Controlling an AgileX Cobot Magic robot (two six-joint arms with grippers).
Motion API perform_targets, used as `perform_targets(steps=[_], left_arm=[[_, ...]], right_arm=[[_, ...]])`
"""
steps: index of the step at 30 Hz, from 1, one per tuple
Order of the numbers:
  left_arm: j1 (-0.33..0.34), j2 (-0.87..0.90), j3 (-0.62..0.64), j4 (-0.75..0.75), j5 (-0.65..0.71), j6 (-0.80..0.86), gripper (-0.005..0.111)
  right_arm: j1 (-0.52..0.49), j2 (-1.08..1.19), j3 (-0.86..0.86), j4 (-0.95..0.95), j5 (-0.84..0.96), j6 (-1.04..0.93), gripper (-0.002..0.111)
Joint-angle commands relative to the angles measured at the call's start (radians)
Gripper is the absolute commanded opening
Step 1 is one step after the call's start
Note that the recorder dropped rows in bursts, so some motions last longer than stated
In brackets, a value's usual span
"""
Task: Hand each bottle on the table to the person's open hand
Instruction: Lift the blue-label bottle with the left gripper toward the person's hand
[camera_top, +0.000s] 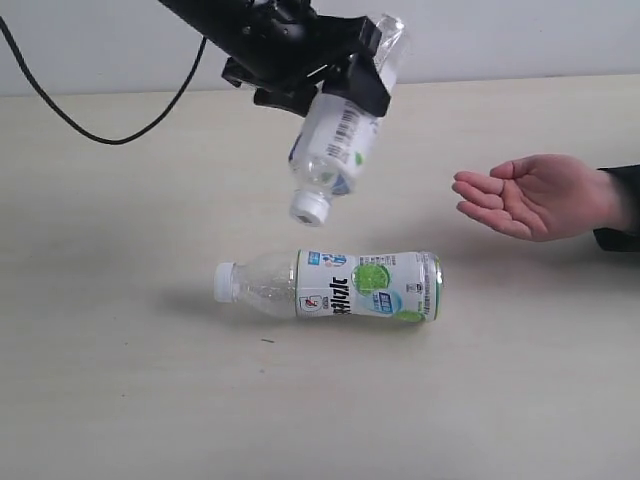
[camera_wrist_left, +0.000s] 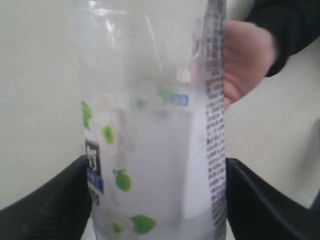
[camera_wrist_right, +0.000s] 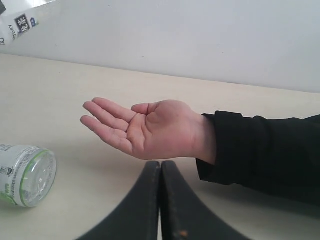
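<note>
My left gripper (camera_top: 350, 85) hangs above the table (camera_top: 120, 380), shut on the barcode-label bottle (camera_top: 340, 140), which tilts with its white cap down. In the left wrist view this bottle (camera_wrist_left: 155, 140) fills the space between the black fingers (camera_wrist_left: 50, 205). The lime-label bottle (camera_top: 340, 285) lies on its side below it, cap to the left; the right wrist view shows its base (camera_wrist_right: 25, 175). The person's open hand (camera_top: 530, 195) waits palm up on the right, just beyond my shut, empty right gripper (camera_wrist_right: 160, 167). The pink-label and floral-label bottles are out of view.
A black cable (camera_top: 100, 125) loops over the table's far left. The person's dark sleeve (camera_wrist_right: 265, 150) rests at the right edge. A pale wall (camera_wrist_right: 200, 35) stands behind the table.
</note>
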Motion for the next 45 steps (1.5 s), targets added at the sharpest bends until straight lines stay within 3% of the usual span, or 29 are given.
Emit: perform_targets(steps=[1, 8, 12, 16, 27, 39, 45], left_arm=[[-0.082, -0.011, -0.008, -0.125, -0.044, -0.005, 0.001], [-0.322, 0.009, -0.008, -0.17, -0.463, -0.183, 0.001], [-0.381, 0.047, -0.008, -0.262, -0.615, -0.189, 0.001], [-0.386, 0.13, -0.008, -0.469, -0.64, -0.189, 0.001], [-0.386, 0.25, -0.009, -0.547, -0.664, -0.192, 0.005], [-0.386, 0.274, -0.009, -0.568, -0.66, -0.178, 0.036], [-0.386, 0.274, -0.009, -0.568, -0.668, -0.13, 0.062]], right_arm=[[-0.003, -0.006, 0.005, 0.0, -0.012, -0.003, 0.0], [-0.003, -0.006, 0.005, 0.0, -0.012, -0.003, 0.0], [-0.003, -0.006, 0.005, 0.0, -0.012, -0.003, 0.0], [-0.003, -0.006, 0.005, 0.0, -0.012, -0.003, 0.0], [-0.003, -0.006, 0.005, 0.0, -0.012, -0.003, 0.0], [-0.003, -0.006, 0.005, 0.0, -0.012, -0.003, 0.0], [-0.003, -0.006, 0.005, 0.0, -0.012, -0.003, 0.0]])
